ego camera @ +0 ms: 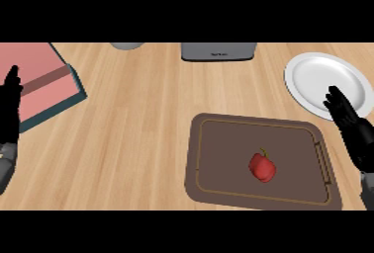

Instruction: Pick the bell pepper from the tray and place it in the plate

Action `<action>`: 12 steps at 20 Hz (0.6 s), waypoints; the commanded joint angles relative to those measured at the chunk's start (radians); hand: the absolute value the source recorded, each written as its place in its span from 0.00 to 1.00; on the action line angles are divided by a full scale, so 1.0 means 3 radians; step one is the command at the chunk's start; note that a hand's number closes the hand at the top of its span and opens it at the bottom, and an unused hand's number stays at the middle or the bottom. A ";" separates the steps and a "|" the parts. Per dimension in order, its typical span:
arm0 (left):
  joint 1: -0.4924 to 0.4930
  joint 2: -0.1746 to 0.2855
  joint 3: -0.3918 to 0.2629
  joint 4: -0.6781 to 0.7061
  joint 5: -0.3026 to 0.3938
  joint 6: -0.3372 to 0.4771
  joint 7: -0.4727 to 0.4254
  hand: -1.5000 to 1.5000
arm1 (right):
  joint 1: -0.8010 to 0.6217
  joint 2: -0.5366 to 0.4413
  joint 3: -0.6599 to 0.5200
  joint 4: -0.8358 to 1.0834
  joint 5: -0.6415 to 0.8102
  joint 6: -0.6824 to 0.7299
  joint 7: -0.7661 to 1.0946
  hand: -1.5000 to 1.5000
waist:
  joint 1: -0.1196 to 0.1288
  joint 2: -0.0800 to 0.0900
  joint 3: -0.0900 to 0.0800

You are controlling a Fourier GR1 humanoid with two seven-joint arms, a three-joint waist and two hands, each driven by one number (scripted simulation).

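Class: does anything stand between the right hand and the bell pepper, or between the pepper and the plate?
Nothing visible blocks either path. Between the right hand and the bell pepper is only the low rim of the tray; from pepper to plate, that rim and the counter.

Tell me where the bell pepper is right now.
In the head view, the bell pepper lies on the brown tray, near its centre, below the white plate.
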State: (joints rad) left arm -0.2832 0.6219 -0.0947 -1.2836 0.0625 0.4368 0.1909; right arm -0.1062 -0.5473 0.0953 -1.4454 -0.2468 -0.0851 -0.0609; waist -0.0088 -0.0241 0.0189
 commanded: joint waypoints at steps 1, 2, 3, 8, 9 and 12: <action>-0.0228 0.0038 0.0077 -0.0095 0.0095 -0.0248 0.0199 0.50 | 0.0119 0.0175 -0.0060 -0.0059 0.0009 -0.0003 -0.0288 1.00 | 0.0006 0.0076 -0.0061; 0.0093 -0.0148 0.0050 -0.0164 0.0225 -0.0271 -0.0083 0.50 | 0.0316 0.0086 -0.0151 -0.0317 -0.0088 0.0053 -0.0380 1.00 | -0.0008 0.0065 -0.0064; 0.0224 -0.0262 -0.0032 -0.0303 0.0273 -0.0294 -0.0120 0.50 | 0.0320 0.0123 -0.0195 -0.0425 -0.0167 0.0045 -0.0397 1.00 | -0.0002 0.0056 -0.0064; 0.0175 -0.0509 -0.0147 -0.0205 0.0499 -0.0505 -0.0108 0.50 | 0.0322 -0.0873 -0.0207 -0.0283 0.1230 -0.0381 -0.0584 1.00 | -0.0160 0.0052 -0.0176; 0.0266 -0.0646 -0.0135 -0.0186 0.0640 -0.0576 -0.0167 0.50 | 0.0454 0.0220 -0.0494 -0.0300 0.0629 -0.1078 -0.0825 0.00 | -0.0177 0.0053 -0.0064; 0.0487 -0.0635 -0.0151 -0.0343 0.0737 -0.0770 -0.0296 0.50 | 0.0953 0.0760 -0.0472 -0.0448 0.0288 -0.0960 -0.1655 0.00 | -0.0080 0.0048 -0.0054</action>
State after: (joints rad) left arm -0.1964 0.4558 -0.1317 -1.3564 0.2359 0.2665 0.1328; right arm 0.0602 -0.4587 -0.0202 -1.5549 -0.1379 -0.2921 -0.3683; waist -0.0425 -0.0101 -0.0029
